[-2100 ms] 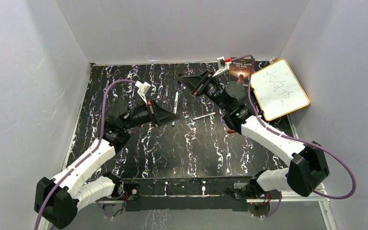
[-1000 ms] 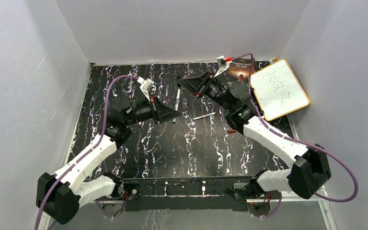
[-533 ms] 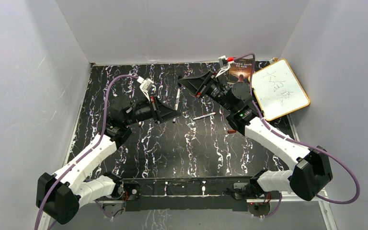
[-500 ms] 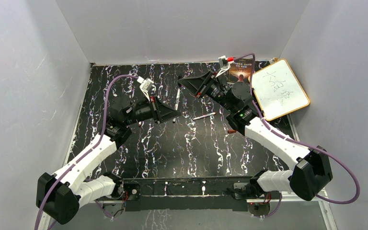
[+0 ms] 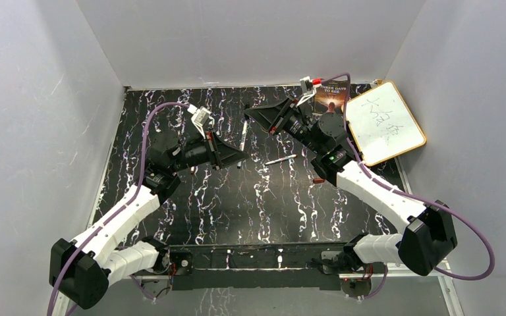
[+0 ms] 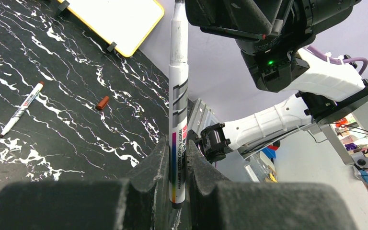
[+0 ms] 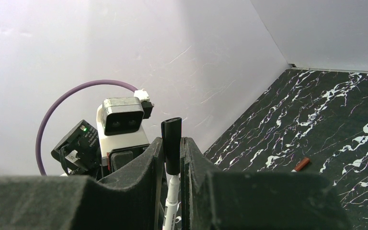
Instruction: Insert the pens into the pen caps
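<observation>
My left gripper is shut on a white pen, also seen in the top view. The pen's tip reaches up into my right gripper, which is shut on a black pen cap. In the right wrist view the pen meets the cap's mouth between the fingers. The two grippers face each other at the back middle of the table. A second pen and a reddish-brown cap lie loose on the table. Both show in the left wrist view, the pen and the cap.
A yellow-framed whiteboard with scribbles and a small book lie at the back right. Another reddish-brown cap lies on the dark marbled table near the left arm. Grey walls close in three sides.
Over two seconds my left gripper shifted right and toward the back with the pen, bringing its tip up to my right gripper. In the last half second nothing visibly moved.
</observation>
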You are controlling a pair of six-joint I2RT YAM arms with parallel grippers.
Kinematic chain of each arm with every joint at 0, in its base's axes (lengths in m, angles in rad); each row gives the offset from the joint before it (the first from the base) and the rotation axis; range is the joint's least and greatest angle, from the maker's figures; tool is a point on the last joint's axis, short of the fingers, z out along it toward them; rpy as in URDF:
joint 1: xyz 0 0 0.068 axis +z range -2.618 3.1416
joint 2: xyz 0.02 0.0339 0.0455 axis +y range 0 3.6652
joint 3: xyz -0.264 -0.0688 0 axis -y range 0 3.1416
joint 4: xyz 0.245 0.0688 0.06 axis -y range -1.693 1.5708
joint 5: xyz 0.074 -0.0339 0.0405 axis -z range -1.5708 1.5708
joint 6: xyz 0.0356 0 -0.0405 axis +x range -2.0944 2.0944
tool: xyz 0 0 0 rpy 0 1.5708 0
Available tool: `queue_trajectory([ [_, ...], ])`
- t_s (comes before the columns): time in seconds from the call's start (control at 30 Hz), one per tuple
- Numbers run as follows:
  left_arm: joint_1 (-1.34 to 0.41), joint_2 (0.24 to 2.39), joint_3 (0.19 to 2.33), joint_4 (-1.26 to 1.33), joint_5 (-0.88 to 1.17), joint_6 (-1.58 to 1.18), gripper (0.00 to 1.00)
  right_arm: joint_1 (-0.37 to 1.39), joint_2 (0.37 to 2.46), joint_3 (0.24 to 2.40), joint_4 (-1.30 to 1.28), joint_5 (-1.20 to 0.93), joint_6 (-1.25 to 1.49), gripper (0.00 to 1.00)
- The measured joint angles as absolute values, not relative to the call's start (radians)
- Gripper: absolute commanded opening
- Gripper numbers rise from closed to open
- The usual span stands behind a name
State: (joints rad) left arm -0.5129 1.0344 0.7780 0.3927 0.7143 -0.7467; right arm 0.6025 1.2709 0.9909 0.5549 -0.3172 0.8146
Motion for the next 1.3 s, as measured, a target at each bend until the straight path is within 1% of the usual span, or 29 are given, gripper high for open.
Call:
queue_trajectory([
  [0.8,-0.513,1.034,0.792,0.391,0.688,-0.743,0.0,0.603,1.285,0.981,0.585,-0.346,0.848,0.0],
  [0.97,-0.517,1.034,0.78,0.439,0.653,-0.754,0.0,0.607,1.282,0.935,0.65,-0.347,0.905,0.0],
  [1.3,-0.526,1.042,0.771,0.528,0.609,-0.743,0.0,0.62,1.282,0.932,0.684,-0.336,0.928,0.0],
])
